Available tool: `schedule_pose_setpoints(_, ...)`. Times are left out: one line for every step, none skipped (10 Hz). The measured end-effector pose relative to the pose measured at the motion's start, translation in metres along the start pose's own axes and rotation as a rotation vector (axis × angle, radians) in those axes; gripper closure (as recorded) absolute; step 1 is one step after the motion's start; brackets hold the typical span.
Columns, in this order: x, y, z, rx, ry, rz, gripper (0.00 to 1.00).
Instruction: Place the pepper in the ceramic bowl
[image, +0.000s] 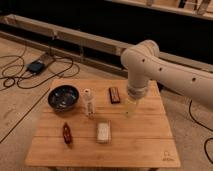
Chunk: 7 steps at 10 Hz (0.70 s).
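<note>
On the table (142, 146), pepper (66, 133) lies well apart from hovering hand (130, 108).

One camera looks steeply down across the light slatted wooden table (135, 146), facing the dark back wall, with the whole tabletop filling the lower frame. The white robot arm (170, 75) enters at frame right, its gripper (131, 107) hanging above the tabletop right of centre.

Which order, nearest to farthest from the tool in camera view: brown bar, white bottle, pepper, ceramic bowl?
The tool hangs over the table, right side.
1. brown bar, just behind-left
2. white bottle, centre
3. ceramic bowl (back left), pepper (front left): too close to call
</note>
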Motion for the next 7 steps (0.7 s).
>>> schedule_pose_setpoints(0.000, 0.000, 0.000, 0.000, 0.000, 0.000, 0.20)
schedule_pose_setpoints(0.000, 0.000, 0.000, 0.000, 0.000, 0.000, 0.20)
schedule_pose_setpoints(0.000, 0.000, 0.000, 0.000, 0.000, 0.000, 0.20)
schedule_pose_setpoints(0.000, 0.000, 0.000, -0.001, 0.000, 0.000, 0.20)
schedule_pose_setpoints(0.001, 0.000, -0.001, -0.004, 0.001, -0.002, 0.20)
schedule_pose_setpoints(0.010, -0.011, -0.008, -0.010, 0.012, -0.009, 0.20)
schedule_pose_setpoints(0.029, -0.031, -0.016, -0.015, 0.031, -0.025, 0.20)
